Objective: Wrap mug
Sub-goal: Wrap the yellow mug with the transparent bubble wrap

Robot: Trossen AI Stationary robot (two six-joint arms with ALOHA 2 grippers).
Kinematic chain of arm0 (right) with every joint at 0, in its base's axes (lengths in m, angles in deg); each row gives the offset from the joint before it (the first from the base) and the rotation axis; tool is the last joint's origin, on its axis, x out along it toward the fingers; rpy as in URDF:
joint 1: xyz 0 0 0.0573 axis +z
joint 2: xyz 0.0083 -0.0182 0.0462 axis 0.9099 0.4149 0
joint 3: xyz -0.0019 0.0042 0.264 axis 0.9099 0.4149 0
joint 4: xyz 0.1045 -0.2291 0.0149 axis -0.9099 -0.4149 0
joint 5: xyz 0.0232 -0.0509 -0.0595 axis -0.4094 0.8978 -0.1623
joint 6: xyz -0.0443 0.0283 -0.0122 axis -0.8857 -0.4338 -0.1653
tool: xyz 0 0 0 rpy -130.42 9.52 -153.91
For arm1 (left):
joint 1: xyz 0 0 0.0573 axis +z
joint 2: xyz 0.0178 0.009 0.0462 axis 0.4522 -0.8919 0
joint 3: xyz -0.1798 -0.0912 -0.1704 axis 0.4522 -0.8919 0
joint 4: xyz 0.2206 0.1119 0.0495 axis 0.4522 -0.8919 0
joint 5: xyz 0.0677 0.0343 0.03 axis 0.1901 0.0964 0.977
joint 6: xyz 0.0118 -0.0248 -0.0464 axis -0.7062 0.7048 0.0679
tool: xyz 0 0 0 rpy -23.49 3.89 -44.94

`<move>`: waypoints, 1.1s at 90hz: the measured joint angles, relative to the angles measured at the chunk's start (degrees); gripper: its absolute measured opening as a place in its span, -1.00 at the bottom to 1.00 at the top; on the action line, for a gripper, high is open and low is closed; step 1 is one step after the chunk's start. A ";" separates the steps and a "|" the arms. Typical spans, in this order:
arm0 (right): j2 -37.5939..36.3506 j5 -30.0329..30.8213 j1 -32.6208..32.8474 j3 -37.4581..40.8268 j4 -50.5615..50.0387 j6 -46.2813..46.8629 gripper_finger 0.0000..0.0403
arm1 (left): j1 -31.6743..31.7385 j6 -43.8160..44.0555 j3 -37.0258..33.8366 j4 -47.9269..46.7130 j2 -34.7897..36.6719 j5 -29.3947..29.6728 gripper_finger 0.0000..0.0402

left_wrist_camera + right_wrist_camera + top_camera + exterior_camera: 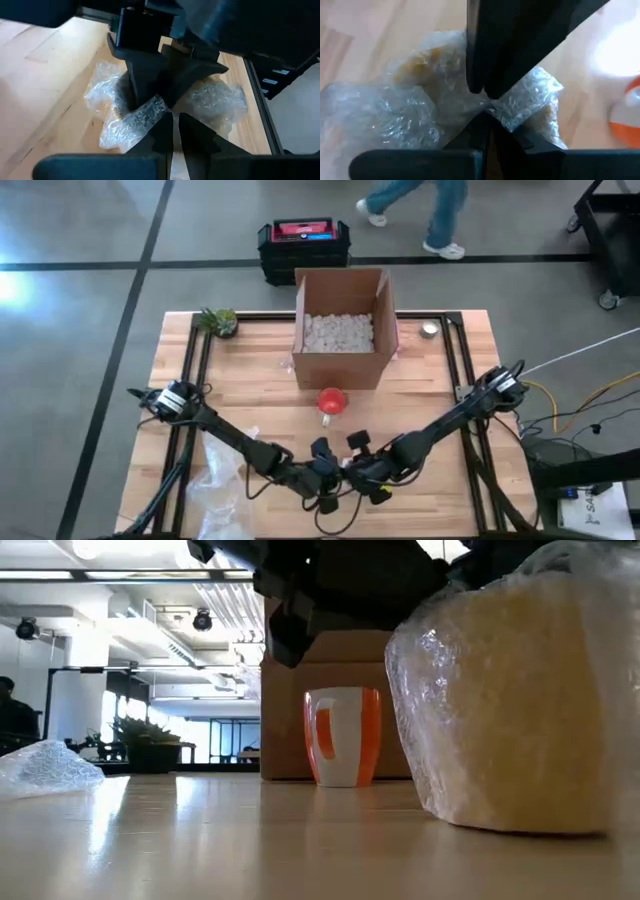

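At table's near edge, both grippers meeting over a bundle [520, 700] swathed in bubble wrap [131, 124]. Left gripper [172, 131] pinched shut on a twist of wrap; right gripper [487, 131] clamped on the same film from the opposite side. Inside the wrap, something yellowish, too veiled to name. Near the left edge, a loose heap of spare wrap [215, 485]. Farther in, well apart from the bundle, an orange mug [331, 401] standing upright, bare, just before an open box [342, 330] holding white packing fill. Beyond, a small plant [219, 322] at the far left corner.
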 joint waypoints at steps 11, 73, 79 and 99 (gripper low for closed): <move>-1.68 -1.44 0.04 -2.29 -4.02 -1.09 -0.93 | 0.00 0.00 0.00 -0.03 0.00 -0.01 -0.90; 0.57 2.05 0.22 -2.53 -0.50 -0.43 -0.93 | 0.00 0.00 -0.04 -0.04 0.01 0.16 -0.90; 1.91 2.05 0.23 -2.58 -0.29 0.26 -0.93 | -0.04 0.00 -0.11 -0.37 0.45 0.14 -0.90; 1.81 1.31 0.15 -2.40 -0.71 0.72 -0.93 | -0.60 0.02 -0.31 -3.19 4.95 -0.31 -0.90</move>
